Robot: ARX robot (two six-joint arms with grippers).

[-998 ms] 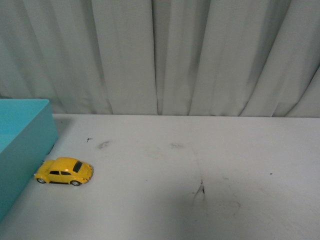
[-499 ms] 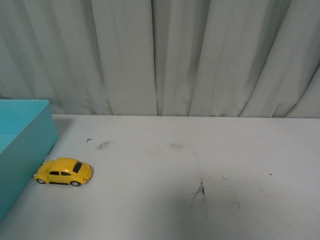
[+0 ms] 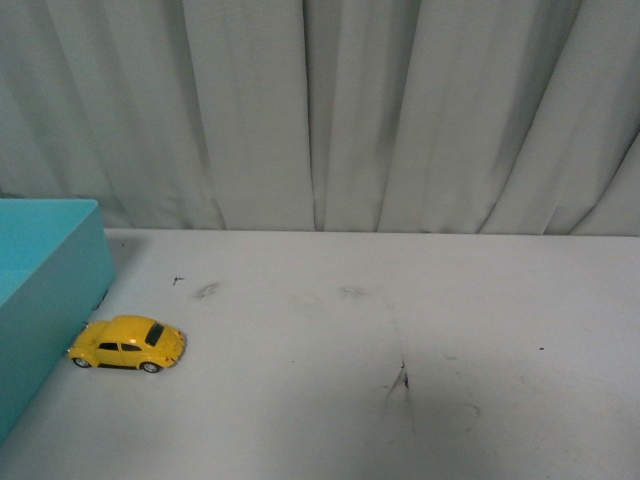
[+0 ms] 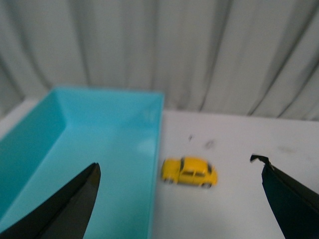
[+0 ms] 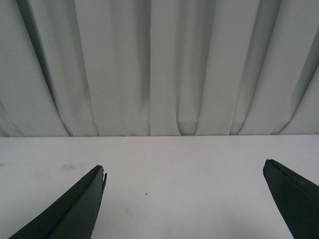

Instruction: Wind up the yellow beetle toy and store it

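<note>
The yellow beetle toy (image 3: 128,343) stands on its wheels on the white table, right beside the wall of a turquoise box (image 3: 45,300). In the left wrist view the toy (image 4: 189,172) sits ahead of my left gripper (image 4: 179,167), whose black fingers (image 4: 75,206) are spread wide open, one over the box and one over the table. The gripper holds nothing. My right gripper (image 5: 184,172) is open too, over bare table, with no toy in its view. Neither arm shows in the front view.
The turquoise box (image 4: 84,149) is open-topped and looks empty. A grey pleated curtain (image 3: 330,110) hangs behind the table's far edge. The white table (image 3: 400,330) bears a few dark scuff marks (image 3: 402,380).
</note>
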